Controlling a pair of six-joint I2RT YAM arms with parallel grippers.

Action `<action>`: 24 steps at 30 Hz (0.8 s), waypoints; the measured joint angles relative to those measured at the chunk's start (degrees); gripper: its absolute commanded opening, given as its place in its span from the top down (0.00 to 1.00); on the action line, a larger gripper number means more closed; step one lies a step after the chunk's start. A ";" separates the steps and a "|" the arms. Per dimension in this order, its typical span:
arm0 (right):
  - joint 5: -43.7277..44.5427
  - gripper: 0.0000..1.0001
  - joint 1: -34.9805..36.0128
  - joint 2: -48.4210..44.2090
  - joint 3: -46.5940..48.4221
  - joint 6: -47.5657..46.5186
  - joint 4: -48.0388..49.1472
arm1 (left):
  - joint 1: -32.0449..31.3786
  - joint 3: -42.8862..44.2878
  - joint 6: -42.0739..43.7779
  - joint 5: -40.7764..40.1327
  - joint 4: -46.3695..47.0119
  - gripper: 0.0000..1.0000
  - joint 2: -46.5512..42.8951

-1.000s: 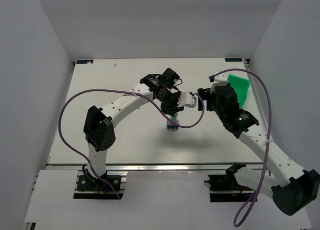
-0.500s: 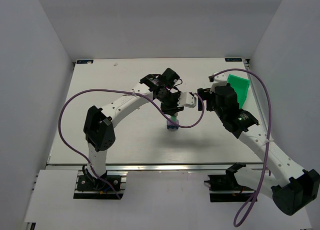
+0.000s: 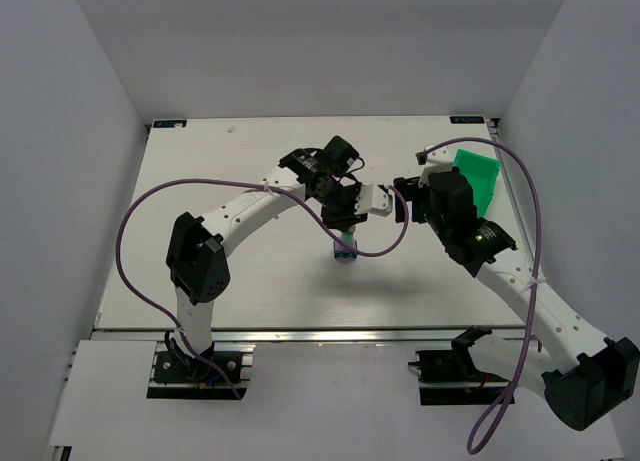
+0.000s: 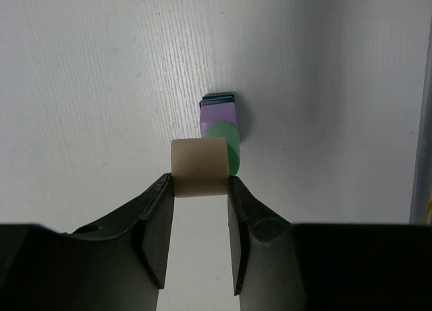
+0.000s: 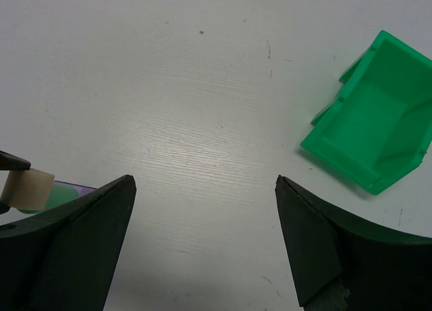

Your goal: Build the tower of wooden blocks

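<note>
Wood block tower (image 3: 346, 247) sits mid-surface (image 3: 250, 271), directly under the left pincer (image 3: 343, 224). Left wrist view: left pincer (image 4: 199, 186) is clamped on a cream block (image 4: 199, 177), one finger on each side face. The block is held over the top of the stack and overlaps the mint green block (image 4: 228, 141) from this angle. Can't tell whether cream is actually resting on green or just above it.

Right pincer (image 3: 402, 199) hangs just right of the tower, near it but not touching. Its wrist view shows the right pincer (image 5: 202, 189) spread wide with nothing between the fingers. The cream block (image 5: 27, 189) and a bit of green and purple show at the far left edge of that view. Green bin (image 5: 378, 115) lies tilted on the surface well off to the right, apart from everything.

Versus half a second and a second ago, overhead view: no visible change. Tower is in the same spot and the left arm in the same pose over it. Right arm is practically unmoved; any shift is too small to call.

Tower look, from above:
- dark blue block (image 4: 219, 96) at the bottom, only a thin edge visible
- lilac purple block (image 4: 219, 115) on it, squared up
- mint green piece on top, rounded outline
- cream block in the grip, squarish with slightly rounded corners

Stack reads straight in the wrist view. In the overhead view it is small and mostly hidden by the left pincer.
</note>
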 measured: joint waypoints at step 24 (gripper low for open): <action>0.00 0.11 0.00 0.68 0.00 0.02 0.00 | 0.00 -0.81 0.00 -0.37 0.24 0.60 -0.22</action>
